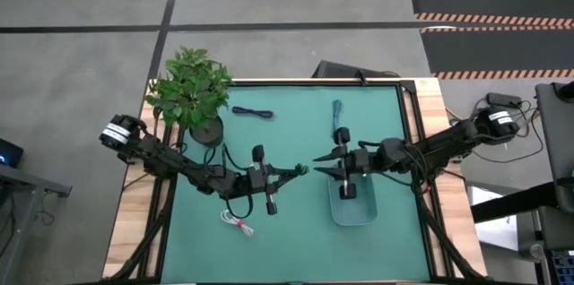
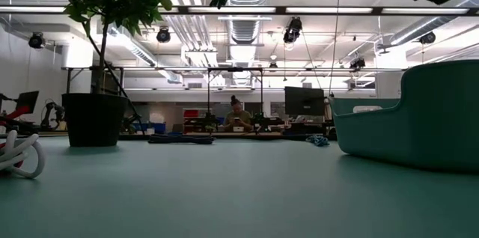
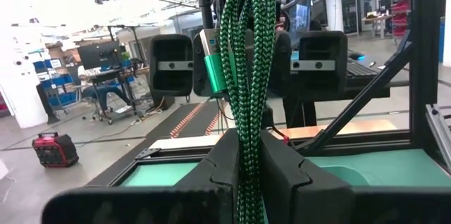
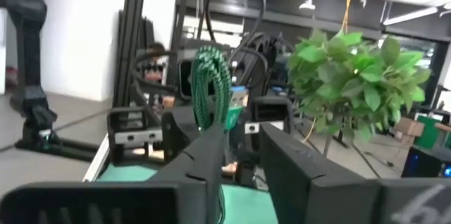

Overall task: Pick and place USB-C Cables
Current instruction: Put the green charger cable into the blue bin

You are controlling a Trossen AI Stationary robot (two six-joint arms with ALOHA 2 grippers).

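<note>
A wide workshop with ceiling lights and ducts is showing behind the green table (image 1: 296,231), and a person is sitting far back at centre in the low view. Above mid-table, the left gripper (image 1: 303,170) is clenching a dark green cable (image 3: 246,76), the bundle sticking up between its fingers. The right gripper (image 1: 319,163) is facing it with jaws spread, looking like a mid-air handover, presumably so the right arm can reach the teal bin (image 1: 354,211) lying beneath it, lower right of centre. The white cable (image 1: 237,223) is waiting at lower left, the navy cable (image 1: 253,112) at upper centre beside the potted plant (image 1: 190,92), and another cable (image 1: 338,113) is lying at upper right of centre.
</note>
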